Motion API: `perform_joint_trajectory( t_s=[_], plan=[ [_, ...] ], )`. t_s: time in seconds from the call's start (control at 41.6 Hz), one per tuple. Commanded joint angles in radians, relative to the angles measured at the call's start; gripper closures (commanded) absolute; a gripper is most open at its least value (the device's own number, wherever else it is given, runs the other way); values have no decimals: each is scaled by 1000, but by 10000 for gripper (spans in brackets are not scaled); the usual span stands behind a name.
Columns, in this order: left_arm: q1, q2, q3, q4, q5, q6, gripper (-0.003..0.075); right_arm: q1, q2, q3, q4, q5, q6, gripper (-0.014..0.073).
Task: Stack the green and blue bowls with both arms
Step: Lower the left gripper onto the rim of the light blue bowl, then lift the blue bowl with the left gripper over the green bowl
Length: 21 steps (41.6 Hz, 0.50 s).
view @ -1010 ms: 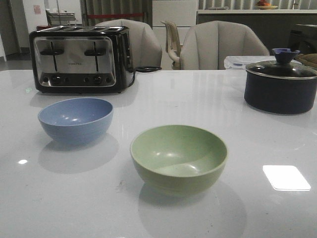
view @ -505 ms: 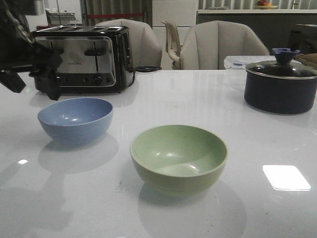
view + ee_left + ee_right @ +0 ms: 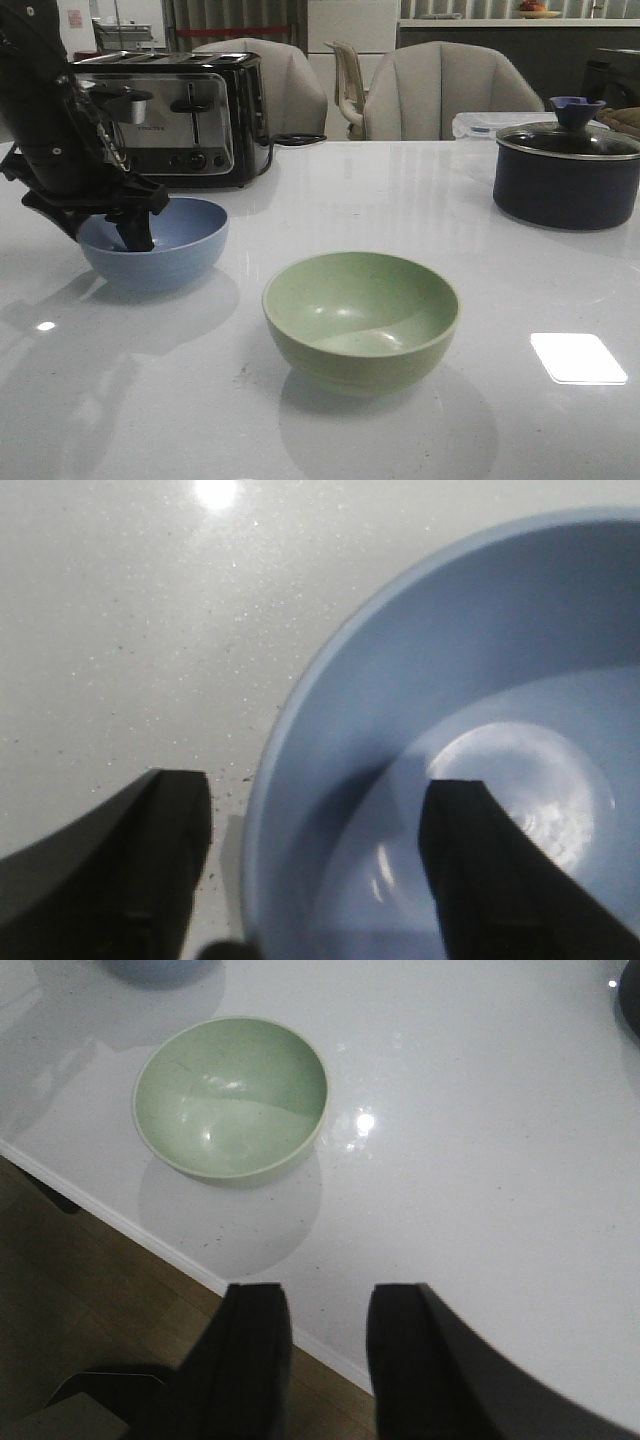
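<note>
The dusty blue bowl (image 3: 170, 245) sits on the white table at the left. My left gripper (image 3: 105, 228) is open and straddles its left rim, one finger inside the bowl, one outside; the left wrist view shows the bowl (image 3: 470, 730) between the fingers (image 3: 150, 860). The sage green bowl (image 3: 360, 315) sits in the middle, near the front; it also shows in the right wrist view (image 3: 232, 1095). My right gripper (image 3: 322, 1305) is open and empty, high over the table's front edge, apart from the green bowl. It is out of the front view.
A chrome toaster (image 3: 175, 120) stands behind the blue bowl. A dark lidded pot (image 3: 565, 175) stands at the back right. Grey chairs (image 3: 440, 95) are beyond the table's far edge. The floor (image 3: 90, 1290) shows past the front edge.
My left arm came in from the upper left and dropped down onto the blue bowl's left rim. Both bowls have stayed in place.
</note>
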Motion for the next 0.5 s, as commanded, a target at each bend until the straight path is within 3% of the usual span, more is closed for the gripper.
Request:
perform_joint_trajectory(
  t_s=[0.0, 0.24, 0.481],
  plan=[
    [-8, -55, -32, 0, -38, -2, 407, 1, -2, -27, -7, -66, -11, 257],
    [-8, -61, -32, -9, 27, -2, 625, 1, -2, -27, -7, -66, -11, 257],
    [-8, -147, -32, -9, 142, -2, 619, 1, -2, -27, -7, -66, -11, 257]
  ],
)
